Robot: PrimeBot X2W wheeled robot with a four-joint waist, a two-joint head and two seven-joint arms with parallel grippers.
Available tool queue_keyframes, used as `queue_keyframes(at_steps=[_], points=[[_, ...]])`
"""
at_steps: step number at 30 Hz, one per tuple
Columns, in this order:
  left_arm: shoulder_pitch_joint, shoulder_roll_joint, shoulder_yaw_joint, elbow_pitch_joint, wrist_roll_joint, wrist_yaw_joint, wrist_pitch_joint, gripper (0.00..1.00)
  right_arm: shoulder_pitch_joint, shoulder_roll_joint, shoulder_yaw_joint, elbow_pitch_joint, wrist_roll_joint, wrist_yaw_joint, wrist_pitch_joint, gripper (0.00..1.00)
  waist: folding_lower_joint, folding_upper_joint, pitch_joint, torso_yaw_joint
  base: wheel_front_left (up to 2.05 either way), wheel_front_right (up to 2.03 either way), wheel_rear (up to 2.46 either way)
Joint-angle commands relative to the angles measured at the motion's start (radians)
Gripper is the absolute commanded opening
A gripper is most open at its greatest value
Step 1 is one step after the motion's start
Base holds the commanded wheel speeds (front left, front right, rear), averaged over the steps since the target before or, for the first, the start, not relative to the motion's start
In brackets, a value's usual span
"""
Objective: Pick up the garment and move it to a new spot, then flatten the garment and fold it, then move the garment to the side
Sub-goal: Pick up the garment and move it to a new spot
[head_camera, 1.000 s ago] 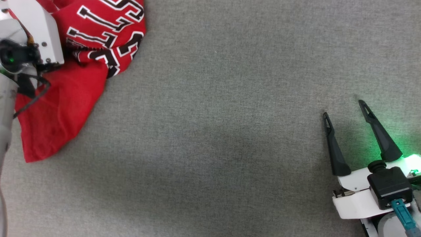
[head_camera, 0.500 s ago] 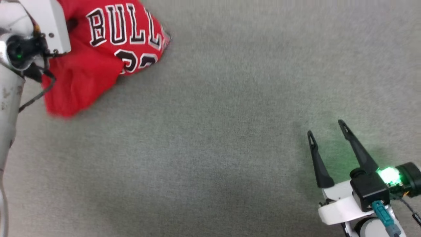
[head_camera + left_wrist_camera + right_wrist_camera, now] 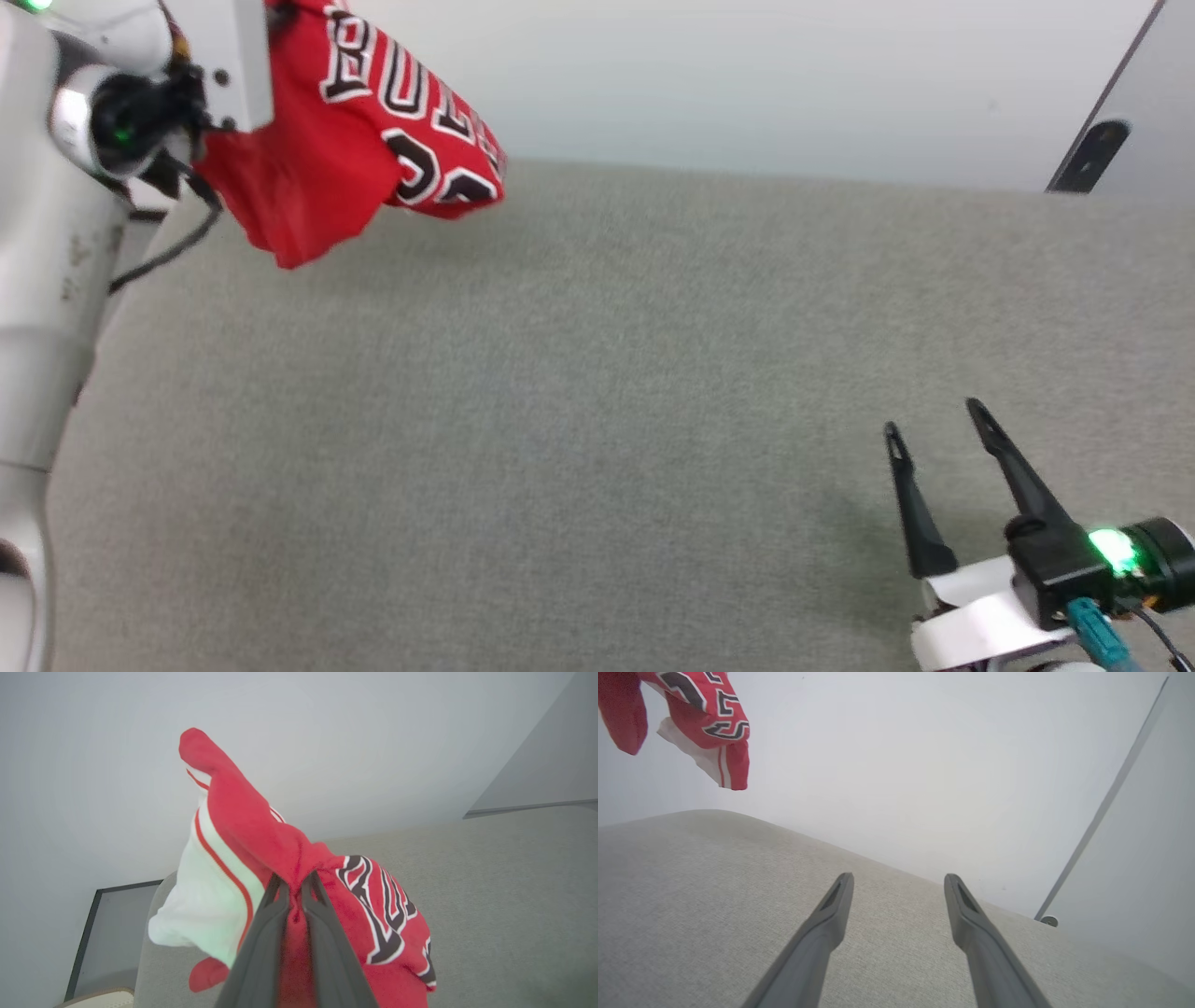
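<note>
One stage of three partly done: pickup made, placing at new spot not yet done. Grey table (image 3: 607, 420) below. Garment (image 3: 355, 140) bunched, hanging in air over table's far-left part, off surface. Left end effector (image 3: 294, 879) clenched on red fabric. Right end effector (image 3: 934, 416) released, holding nothing, at near right. Left to do: set down, flatten, fold, move aside.

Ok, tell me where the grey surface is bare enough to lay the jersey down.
The grey surface is bare across its middle, from below the garment, hanging from the shut left gripper at far left, to the open right gripper at near right. Crowded only around the two arms.
</note>
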Motion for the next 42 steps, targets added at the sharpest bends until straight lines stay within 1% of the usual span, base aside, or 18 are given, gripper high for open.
queue_keyframes(at_steps=[1, 5, 8, 11, 13, 14, 20, 24, 27, 30, 33, 36, 42], points=[[0.026, -0.008, -0.004, -0.012, -0.014, -0.004, 0.005, 0.0, 0.019, 0.002, -0.021, 0.003, -0.005, 0.0, -0.004, 1.0, -0.0001, 0.0, -0.073, -0.054, 0.0, 0.0, 0.0], [0.061, -0.007, -0.02, -0.048, -0.036, -0.007, 0.013, 0.0, 0.029, 0.002, -0.08, 0.002, -0.025, 0.0, -0.005, 1.0, -0.0001, 0.0, -0.075, -0.127, 0.0, 0.0, 0.0], [0.089, -0.024, -0.037, -0.078, -0.053, -0.006, 0.019, 0.0, 0.035, 0.002, -0.136, -0.004, -0.042, 0.0, -0.005, 1.0, -0.0001, 0.0, -0.071, -0.188, 0.0, 0.0, 0.0], [0.103, -0.029, -0.057, -0.104, -0.052, -0.007, 0.028, 0.0, 0.044, 0.002, -0.186, -0.017, -0.055, -0.001, -0.004, 1.0, -0.0001, 0.0, -0.061, -0.252, 0.0, 0.0, 0.0], [0.111, -0.047, -0.067, -0.119, -0.063, -0.007, 0.035, 0.0, 0.058, 0.002, -0.225, -0.023, -0.059, -0.001, -0.003, 1.0, -0.0001, 0.0, -0.057, -0.289, 0.0, 0.0, 0.0], [0.111, -0.047, -0.067, -0.119, -0.063, -0.007, 0.035, 0.0, 0.058, 0.002, -0.225, -0.023, -0.059, -0.001, -0.003, 1.0, -0.0001, 0.0, -0.057, -0.289, 0.0, 0.0, 0.0], [0.117, -0.124, -0.09, -0.174, -0.099, -0.007, 0.058, 0.0, 0.079, 0.002, -0.31, -0.034, -0.058, -0.001, -0.003, 1.0, -0.0001, 0.0, -0.05, -0.382, 0.0, 0.0, 0.0], [0.122, -0.178, -0.104, -0.204, -0.117, 0.003, 0.067, 0.0, 0.086, 0.003, -0.327, -0.037, -0.052, -0.001, -0.004, 1.0, -0.0001, 0.0, -0.04, -0.427, 0.0, 0.0, 0.0], [0.13, -0.194, -0.119, -0.226, -0.114, 0.008, 0.075, 0.0, 0.079, 0.003, -0.326, -0.04, -0.042, -0.001, -0.004, 1.0, -0.0001, 0.0, -0.026, -0.45, 0.0, 0.0, 0.0], [0.154, -0.194, -0.134, -0.238, -0.105, 0.008, 0.065, 0.0, 0.067, 0.003, -0.317, -0.04, -0.031, -0.001, -0.004, 1.0, -0.0001, 0.0, -0.009, -0.468, 0.0, 0.0, 0.0], [0.192, -0.181, -0.145, -0.236, -0.095, 0.01, 0.05, 0.0, 0.055, 0.003, -0.313, -0.035, -0.019, -0.001, -0.004, 1.0, -0.0001, 0.0, 0.01, -0.474, 0.0, 0.0, 0.0], [0.247, -0.156, -0.164, -0.227, -0.079, 0.01, 0.032, 0.0, 0.052, 0.002, -0.301, -0.03, -0.01, -0.001, -0.004, 1.0, -0.0001, 0.0, 0.024, -0.478, 0.0, 0.0, 0.0], [0.387, -0.1, -0.181, -0.191, -0.082, 0.034, 0.007, 0.0, 0.045, 0.002, -0.291, -0.02, -0.004, -0.001, -0.004, 1.0, -0.0001, 0.0, 0.039, -0.471, 0.0, 0.0, 0.0]])
